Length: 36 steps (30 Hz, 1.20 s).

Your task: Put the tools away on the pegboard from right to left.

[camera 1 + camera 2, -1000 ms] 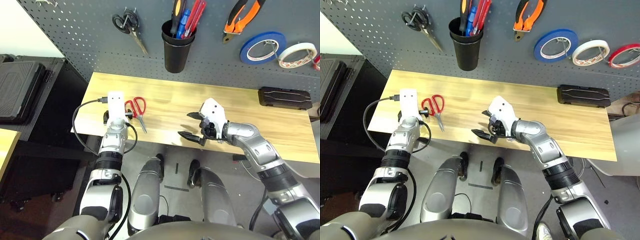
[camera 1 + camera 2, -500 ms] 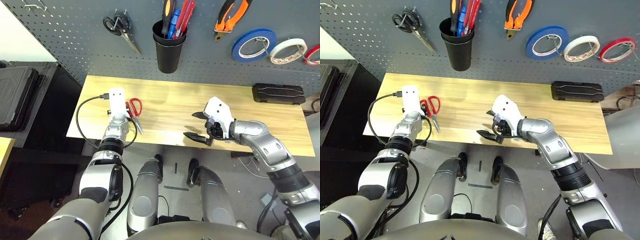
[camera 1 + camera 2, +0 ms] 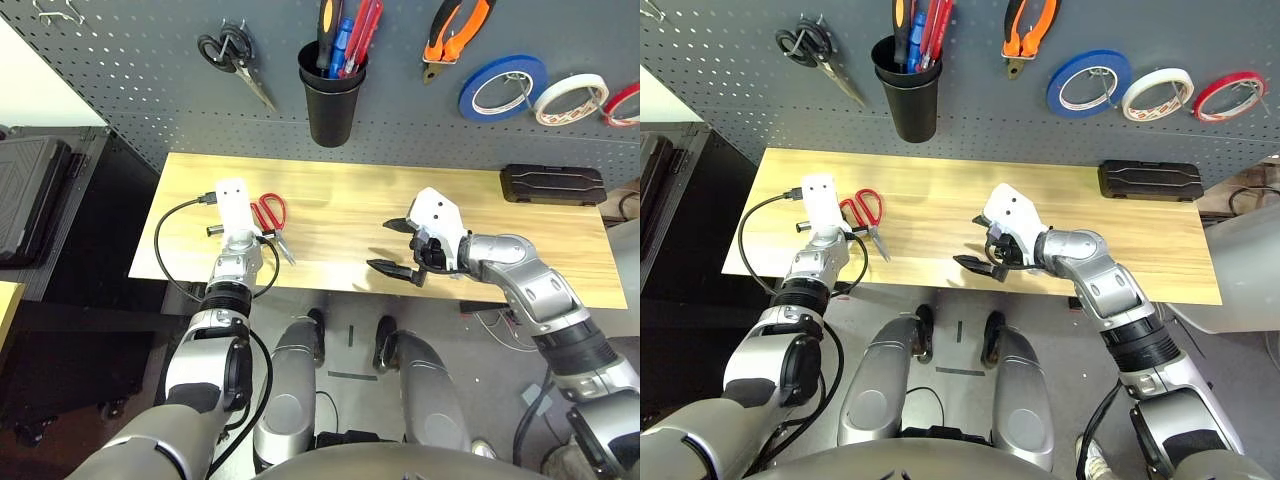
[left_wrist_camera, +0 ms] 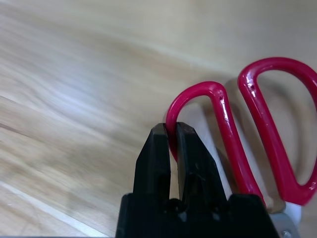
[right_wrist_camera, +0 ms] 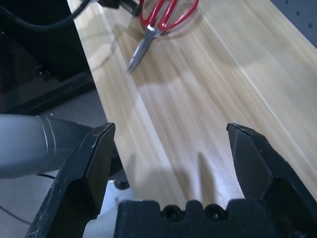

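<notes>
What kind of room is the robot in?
Probably a workshop or tool bench: a pegboard holds pliers and tape rolls, above a wooden table with red scissors on it.

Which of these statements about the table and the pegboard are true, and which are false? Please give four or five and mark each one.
1. The left gripper is shut on a handle loop of the red-handled scissors. True.
2. The right gripper holds the orange-and-black pliers. False: its fingers stand wide open and empty above the table; the pliers hang on the pegboard.
3. The white tape roll hangs on the pegboard between the blue tape roll and the red one. True.
4. The black cup lies on its side on the table. False: it stands upright on the pegboard, with tools in it.
5. The black-handled scissors lie on the table. False: they hang on the pegboard.
</notes>
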{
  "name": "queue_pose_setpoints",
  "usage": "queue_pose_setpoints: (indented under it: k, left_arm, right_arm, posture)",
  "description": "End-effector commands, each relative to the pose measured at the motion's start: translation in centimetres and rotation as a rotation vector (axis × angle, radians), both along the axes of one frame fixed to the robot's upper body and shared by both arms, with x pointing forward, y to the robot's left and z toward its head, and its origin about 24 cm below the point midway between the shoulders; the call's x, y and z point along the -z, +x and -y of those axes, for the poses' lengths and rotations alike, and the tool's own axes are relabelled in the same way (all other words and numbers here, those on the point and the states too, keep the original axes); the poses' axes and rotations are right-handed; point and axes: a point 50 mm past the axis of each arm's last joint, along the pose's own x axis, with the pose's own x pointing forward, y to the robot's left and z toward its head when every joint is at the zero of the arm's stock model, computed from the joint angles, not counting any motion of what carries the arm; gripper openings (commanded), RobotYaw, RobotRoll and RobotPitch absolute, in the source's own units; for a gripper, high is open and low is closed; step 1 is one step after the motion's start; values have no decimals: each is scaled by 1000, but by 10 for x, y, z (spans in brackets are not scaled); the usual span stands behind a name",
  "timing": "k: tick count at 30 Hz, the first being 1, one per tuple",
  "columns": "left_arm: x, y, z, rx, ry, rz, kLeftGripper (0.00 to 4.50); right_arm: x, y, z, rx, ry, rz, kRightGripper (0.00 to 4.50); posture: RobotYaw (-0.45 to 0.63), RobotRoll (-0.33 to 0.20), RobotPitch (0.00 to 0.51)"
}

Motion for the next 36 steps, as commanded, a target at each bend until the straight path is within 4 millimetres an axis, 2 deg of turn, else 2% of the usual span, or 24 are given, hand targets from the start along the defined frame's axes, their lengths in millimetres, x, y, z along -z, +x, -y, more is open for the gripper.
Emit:
queue_pose_setpoints:
  k: [1, 5, 12, 16, 24, 36]
  left_arm:
    - [-19, -8, -4, -43, 11, 94, 15]
    - [-44, -22, -4, -54, 47, 207, 15]
    - [-73, -47, -7, -58, 100, 314, 15]
    - [-96, -62, -6, -40, 96, 430, 15]
    - [-127, -80, -5, 66, 26, 651, 15]
    - [-155, -92, -2, 282, -5, 792, 15]
  right_arm:
    - [4, 4, 0, -15, 11, 12, 4500]
    - [0, 11, 0, -19, 65, 49, 4500]
    - [4, 16, 9, -12, 89, 68, 4500]
    - [6, 19, 15, -3, 125, 94, 4500]
    - [-1, 23, 26, -8, 269, 205, 4500]
    - [-17, 17, 49, 17, 460, 350, 4500]
  posture:
    - [247, 0, 290]
    - [284, 0, 274]
    - [340, 0, 254]
    - [381, 0, 239]
    - [414, 0, 229]
    - [417, 0, 229]
